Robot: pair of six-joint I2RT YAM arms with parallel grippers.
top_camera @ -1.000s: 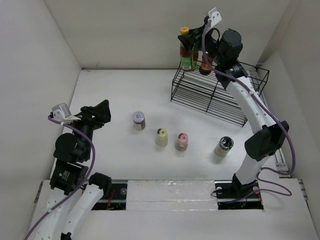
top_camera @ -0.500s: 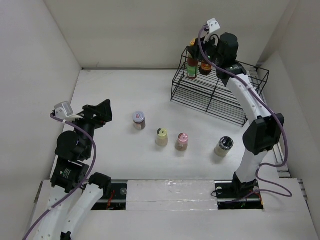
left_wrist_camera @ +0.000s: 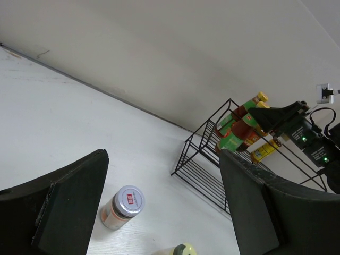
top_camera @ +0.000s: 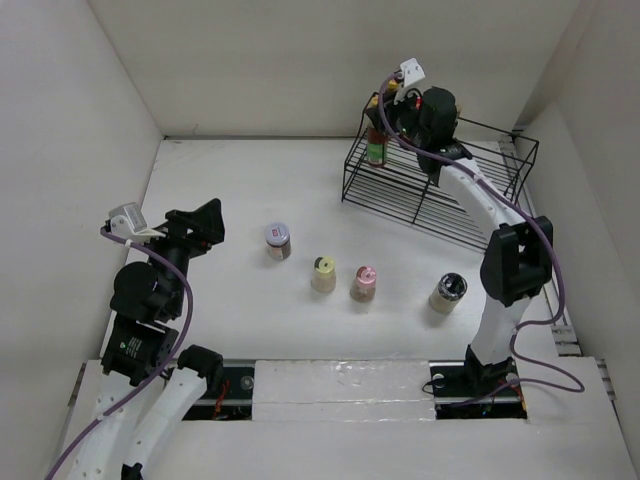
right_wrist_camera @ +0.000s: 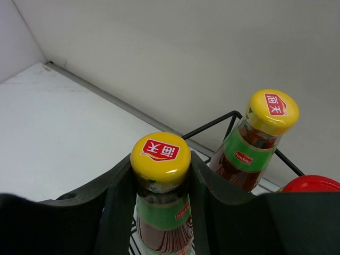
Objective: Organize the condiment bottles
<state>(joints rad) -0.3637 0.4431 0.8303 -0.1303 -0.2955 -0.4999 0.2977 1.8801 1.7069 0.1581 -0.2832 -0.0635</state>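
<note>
My right gripper (top_camera: 386,112) is shut on the neck of a yellow-capped slim sauce bottle (right_wrist_camera: 160,180), held upright at the back left corner of the black wire rack (top_camera: 440,190). A second yellow-capped bottle (right_wrist_camera: 257,141) stands just behind it, with a red lid (right_wrist_camera: 313,184) beside it. A silver-lidded jar (top_camera: 278,240), a cream shaker (top_camera: 323,274), a pink-capped shaker (top_camera: 363,284) and a dark-topped shaker (top_camera: 447,292) stand on the table. My left gripper (top_camera: 197,228) is open and empty, left of the silver-lidded jar (left_wrist_camera: 123,206).
White walls close in the table at the back and both sides. The rack (left_wrist_camera: 212,178) fills the back right; the right arm reaches over it. A small yellow-labelled bottle (left_wrist_camera: 264,151) shows on the rack in the left wrist view.
My right gripper has moved down with the yellow-capped bottle, to the rack's back left corner. The left arm has barely moved.
</note>
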